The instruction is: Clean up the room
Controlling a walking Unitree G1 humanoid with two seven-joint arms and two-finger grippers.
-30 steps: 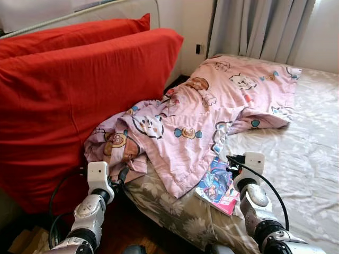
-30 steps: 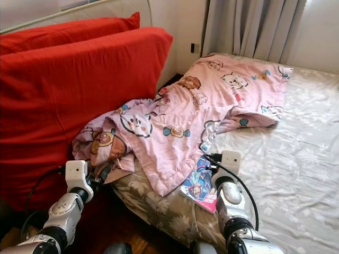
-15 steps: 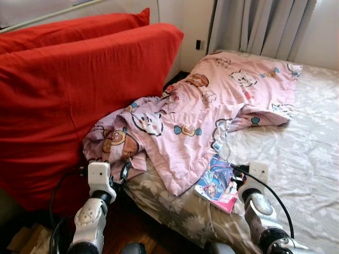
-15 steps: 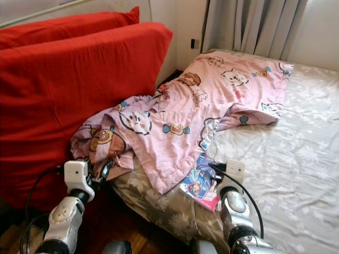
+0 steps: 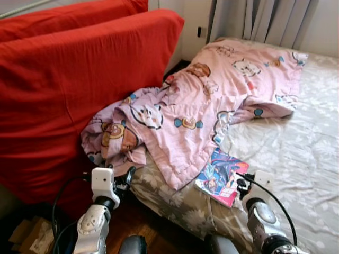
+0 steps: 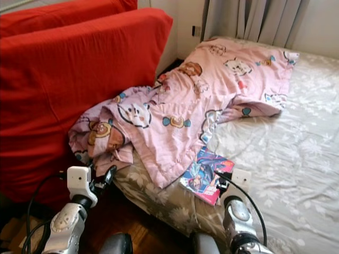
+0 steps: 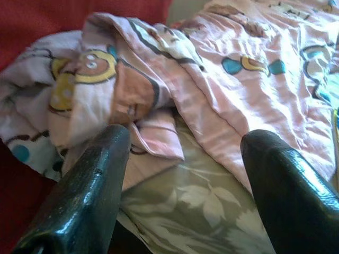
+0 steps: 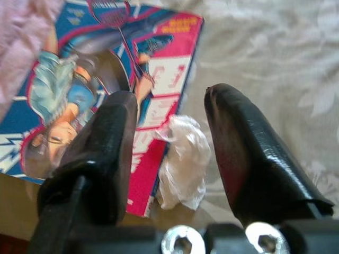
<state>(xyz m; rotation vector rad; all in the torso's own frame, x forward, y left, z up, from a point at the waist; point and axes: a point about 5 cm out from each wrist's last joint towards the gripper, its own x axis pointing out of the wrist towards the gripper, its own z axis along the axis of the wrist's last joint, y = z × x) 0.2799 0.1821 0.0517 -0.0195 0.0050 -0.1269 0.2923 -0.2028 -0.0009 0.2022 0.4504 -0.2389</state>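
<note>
Cushions (image 5: 74, 79): two big red ones, stacked, left of the bed
Curtains (image 5: 265, 21): grey (hanging behind the bed)
Wall socket (image 5: 201, 32): beside curtains

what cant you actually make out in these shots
- Comic book: its upper left corner lies under the pink blanket in the eye views.
- Crumpled white scrap, right wrist view: too shapeless to tell what it is.
- Cardboard in the black bin: cut off by the picture's corner and in shade.
- Right hand: its fingertips are blocked by the wrist in the eye views.

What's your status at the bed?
Both jaws open, empty. Right gripper over crumpled wrapper beside comic book. Pink blanket overlaps the book's corner.
</note>
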